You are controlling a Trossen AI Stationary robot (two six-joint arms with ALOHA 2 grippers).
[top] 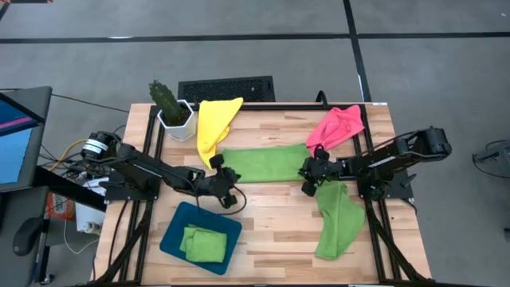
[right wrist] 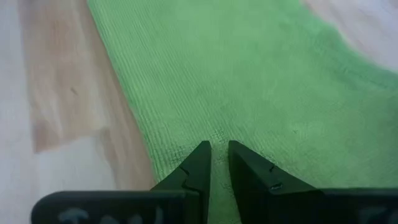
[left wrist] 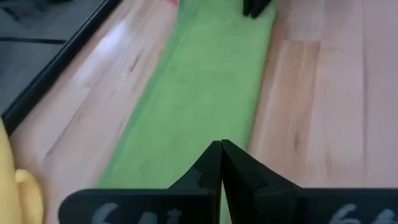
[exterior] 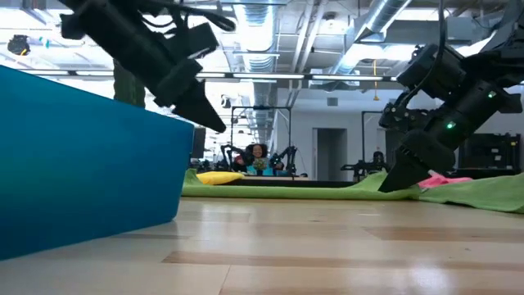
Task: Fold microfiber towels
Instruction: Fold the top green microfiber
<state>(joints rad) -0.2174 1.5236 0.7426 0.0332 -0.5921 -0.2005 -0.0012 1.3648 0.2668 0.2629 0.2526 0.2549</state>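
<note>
Cactus (top: 166, 99) in overhead and low views; low view adds seated person (exterior: 255, 154).

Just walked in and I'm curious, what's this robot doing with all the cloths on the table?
It is folding microfiber towels. Both grippers sit at opposite ends of the green towel mid-table: left gripper shut at one end, right gripper part open at the other. A folded green towel lies in the teal tray; yellow, pink and another green towel wait nearby.
</note>
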